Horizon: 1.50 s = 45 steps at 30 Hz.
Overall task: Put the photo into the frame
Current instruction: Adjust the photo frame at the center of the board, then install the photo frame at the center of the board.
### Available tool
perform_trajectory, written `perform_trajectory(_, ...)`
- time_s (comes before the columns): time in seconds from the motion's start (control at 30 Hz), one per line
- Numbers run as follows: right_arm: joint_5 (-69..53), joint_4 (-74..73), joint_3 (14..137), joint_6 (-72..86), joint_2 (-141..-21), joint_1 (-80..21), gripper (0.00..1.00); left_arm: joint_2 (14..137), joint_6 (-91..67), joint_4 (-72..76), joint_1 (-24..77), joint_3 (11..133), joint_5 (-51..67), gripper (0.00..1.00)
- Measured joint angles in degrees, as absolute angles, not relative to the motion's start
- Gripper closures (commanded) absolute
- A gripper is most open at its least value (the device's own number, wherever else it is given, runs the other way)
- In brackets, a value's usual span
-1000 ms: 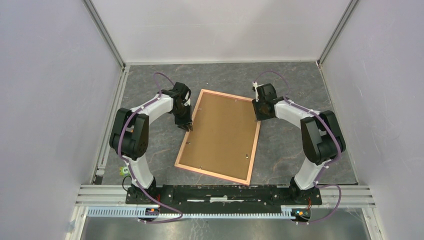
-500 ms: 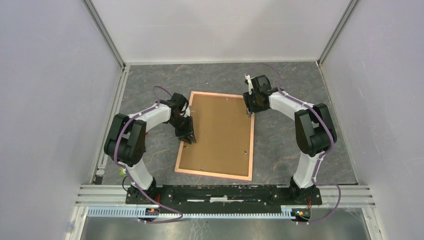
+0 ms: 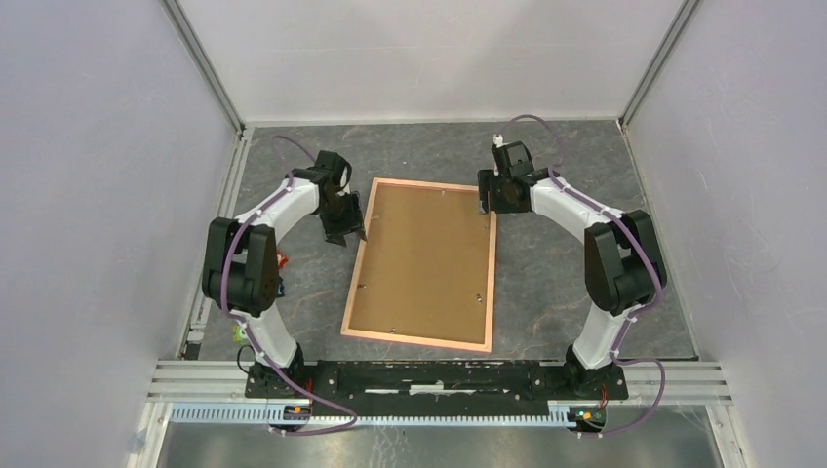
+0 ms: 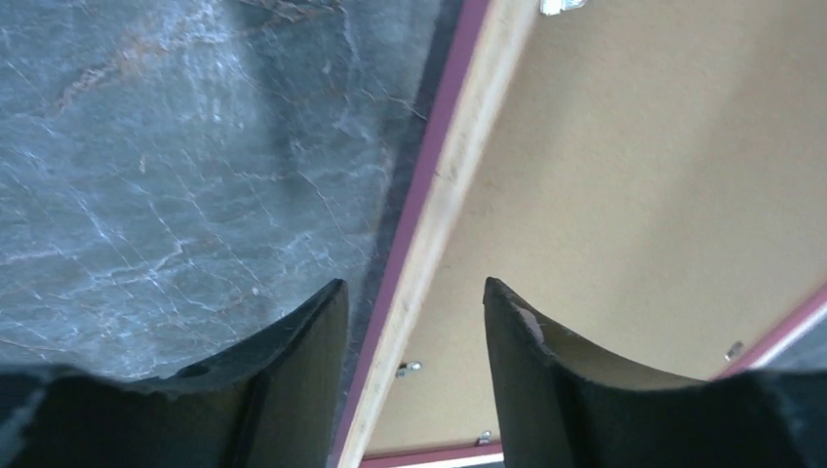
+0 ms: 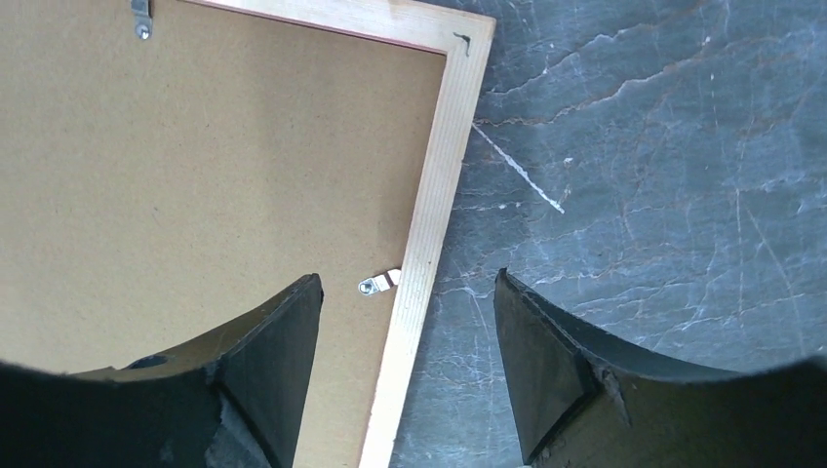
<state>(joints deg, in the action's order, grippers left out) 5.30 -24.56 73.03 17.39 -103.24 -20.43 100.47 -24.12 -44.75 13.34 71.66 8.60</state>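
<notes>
the frame [image 3: 414, 340] lies back-up, long axis near-to-far.

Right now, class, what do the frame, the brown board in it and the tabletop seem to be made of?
The frame: pale bare wood, grain showing, pink outer edge. The board: matte brown fibreboard or card, speckled, grainless. The tabletop: dark, white-veined stone look, possibly printed.

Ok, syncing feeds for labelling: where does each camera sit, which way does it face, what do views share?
Top external: above and behind the bases, looking down; both arms flank the frame.
Left wrist: on the left arm, looking down past the open left gripper at the frame's edge.
Right wrist: likewise, past the open right gripper at a frame corner.
Shared: the frame and backing board.
</notes>
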Motion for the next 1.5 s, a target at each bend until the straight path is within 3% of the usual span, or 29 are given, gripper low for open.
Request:
perform_trajectory(0.33,7.9,-25.0,71.9,30.7,-104.8,-20.5,0.32,107.0,-24.1,-44.2,13.3,72.6,9.0,0.63)
perform_trajectory(0.77,15.1,-28.8,71.9,41.6,-108.5,-23.1,0.39,107.0,-24.1,-43.4,13.4,72.3,10.5,0.68)
perform_trajectory(1.0,16.1,-29.9,73.2,44.9,-109.4,-23.7,0.51,106.7,-24.1,-42.9,13.4,71.9,10.6,0.69)
perform_trajectory(1.2,16.6,-27.5,70.7,47.3,-108.0,-23.9,0.78,106.6,-24.1,-42.8,13.4,71.8,10.7,0.69)
perform_trajectory(1.3,16.3,-26.6,69.5,48.3,-107.2,-23.6,0.82,106.6,-24.1,-42.7,13.4,71.7,10.7,0.69)
perform_trajectory(1.4,16.1,-26.2,69.3,48.3,-107.0,-23.5,0.79,106.5,-24.1,-42.5,13.4,71.5,10.7,0.70)
perform_trajectory(1.5,16.2,-26.2,69.4,47.6,-107.0,-23.5,0.59,106.3,-24.1,-42.2,13.4,71.3,10.7,0.70)
